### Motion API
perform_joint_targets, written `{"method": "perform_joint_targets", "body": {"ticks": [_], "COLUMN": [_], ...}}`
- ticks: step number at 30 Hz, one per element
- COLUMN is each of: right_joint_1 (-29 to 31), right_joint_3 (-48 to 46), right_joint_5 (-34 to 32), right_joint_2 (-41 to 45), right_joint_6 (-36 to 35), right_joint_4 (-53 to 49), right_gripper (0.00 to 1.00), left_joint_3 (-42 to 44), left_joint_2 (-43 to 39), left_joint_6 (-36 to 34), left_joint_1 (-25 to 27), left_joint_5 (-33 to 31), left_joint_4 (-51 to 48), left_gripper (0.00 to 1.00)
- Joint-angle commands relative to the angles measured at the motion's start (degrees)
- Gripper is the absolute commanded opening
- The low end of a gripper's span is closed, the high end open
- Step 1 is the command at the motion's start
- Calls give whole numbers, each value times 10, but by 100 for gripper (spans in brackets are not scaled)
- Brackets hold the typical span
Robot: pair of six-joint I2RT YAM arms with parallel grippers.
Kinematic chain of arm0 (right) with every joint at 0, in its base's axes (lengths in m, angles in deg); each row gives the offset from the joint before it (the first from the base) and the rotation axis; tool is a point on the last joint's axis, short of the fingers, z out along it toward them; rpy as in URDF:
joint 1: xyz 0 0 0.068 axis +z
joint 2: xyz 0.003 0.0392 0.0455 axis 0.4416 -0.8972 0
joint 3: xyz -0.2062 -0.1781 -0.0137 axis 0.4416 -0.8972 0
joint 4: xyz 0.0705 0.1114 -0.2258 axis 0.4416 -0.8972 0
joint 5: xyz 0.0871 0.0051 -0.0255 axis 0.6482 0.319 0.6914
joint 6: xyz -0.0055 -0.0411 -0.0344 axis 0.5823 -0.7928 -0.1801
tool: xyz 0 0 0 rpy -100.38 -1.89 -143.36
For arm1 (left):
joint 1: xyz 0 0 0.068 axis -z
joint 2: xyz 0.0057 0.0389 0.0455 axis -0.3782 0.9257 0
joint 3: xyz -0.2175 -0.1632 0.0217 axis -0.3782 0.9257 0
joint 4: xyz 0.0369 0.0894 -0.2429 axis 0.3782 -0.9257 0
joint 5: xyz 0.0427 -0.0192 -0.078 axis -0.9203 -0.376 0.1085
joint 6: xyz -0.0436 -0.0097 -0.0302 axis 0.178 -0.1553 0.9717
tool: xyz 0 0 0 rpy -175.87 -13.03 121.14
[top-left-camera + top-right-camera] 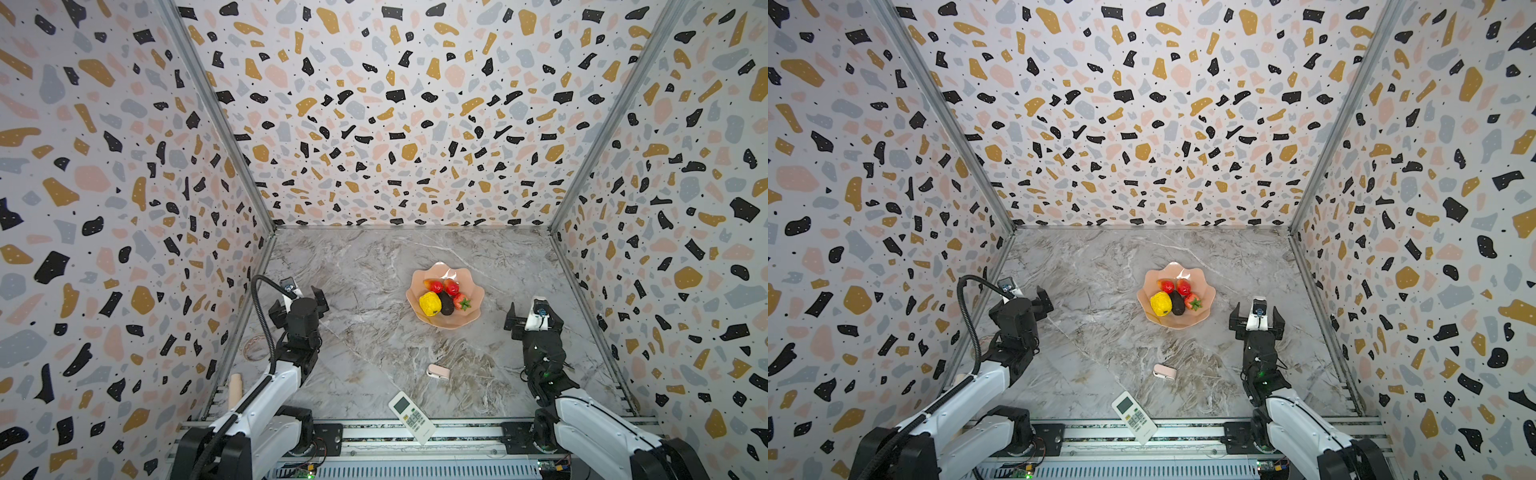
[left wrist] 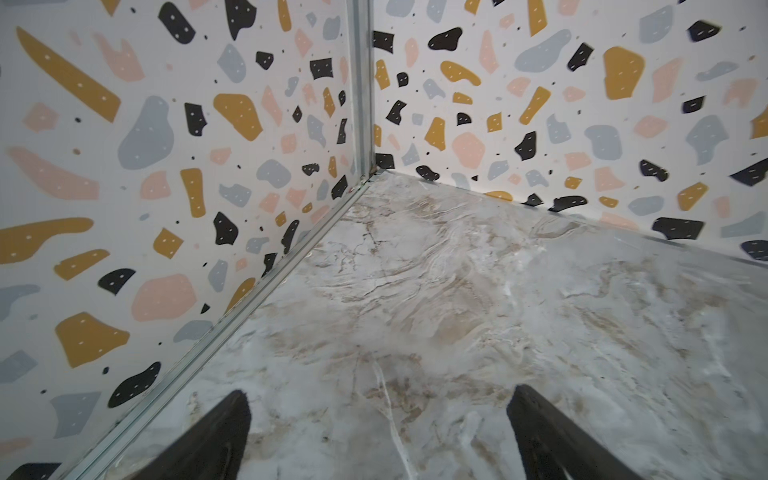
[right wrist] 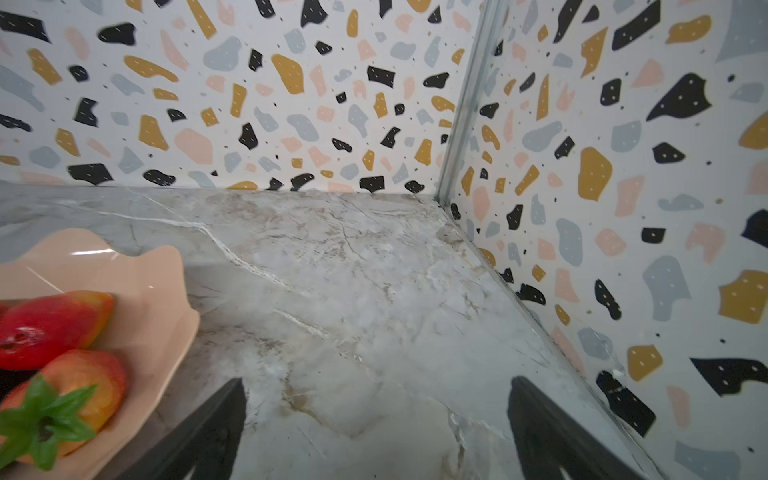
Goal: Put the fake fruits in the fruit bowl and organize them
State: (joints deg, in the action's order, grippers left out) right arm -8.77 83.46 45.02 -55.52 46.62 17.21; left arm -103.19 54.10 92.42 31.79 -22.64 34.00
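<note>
The pale pink scalloped fruit bowl stands mid-table and holds all the fake fruits in both top views. In it lie two red-yellow mangoes, a bumpy yellow lemon, a dark avocado and a strawberry. My right gripper hovers open just right of the bowl, with only bare table between its fingers. The right wrist view catches the bowl's rim, a mango and the strawberry. My left gripper is open and empty, far left of the bowl, facing the back-left corner.
A white remote control lies at the front edge, partly over the metal rail. A small pale pink gadget sits in front of the bowl. Patterned walls close in the left, back and right sides. A beige cylinder stands by the left wall.
</note>
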Motion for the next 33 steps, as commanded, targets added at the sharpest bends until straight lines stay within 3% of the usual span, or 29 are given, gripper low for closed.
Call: {"method": "perform_joint_targets", "body": {"ticks": [1,4,6,7,8,9,11,13,15,16,18,19,21,33], "right_joint_1": [-4,-3,-18,-29,-36,-46,-83,-114,-118,-122,-130,-127,-127,-123], "right_joint_3": [4,24,47,67,87,107,114,125,120,117,87,77,84,83], "right_joint_5": [-38,-41,-5,2,12,34,101,165,176,195,241,232,234,230], "right_joint_2": [-92,-206,-268,-298,-323,-318,-307,-314,-312,-311,-329,-340,-329,-329], "right_joint_6": [-2,-26,-37,-24,-33,-15,12,23,24,23,7,3,5,2], "right_joint_4": [155,253,297,283,284,214,172,155,161,164,230,271,235,238], "right_gripper": [99,99,99,99,99,99,99,99,99,99,99,99,99,99], "left_joint_3": [29,51,48,56,53,36,69,65,97,115,104,96,106,105], "left_joint_2": [45,118,192,227,223,201,214,202,216,233,223,210,222,210], "left_joint_6": [-46,-79,-79,-96,-105,-90,-99,-99,-99,-103,-101,-101,-102,-103], "left_joint_1": [2,2,0,3,12,11,5,-3,-32,-33,-32,-32,-32,-32], "left_joint_5": [-48,-44,-31,-33,-41,-27,-11,25,110,112,113,114,113,115], "left_joint_4": [166,267,313,377,382,300,384,357,412,477,452,408,446,429], "left_gripper": [100,99,100,100,100,100,100,99,99,99,100,99,100,100]}}
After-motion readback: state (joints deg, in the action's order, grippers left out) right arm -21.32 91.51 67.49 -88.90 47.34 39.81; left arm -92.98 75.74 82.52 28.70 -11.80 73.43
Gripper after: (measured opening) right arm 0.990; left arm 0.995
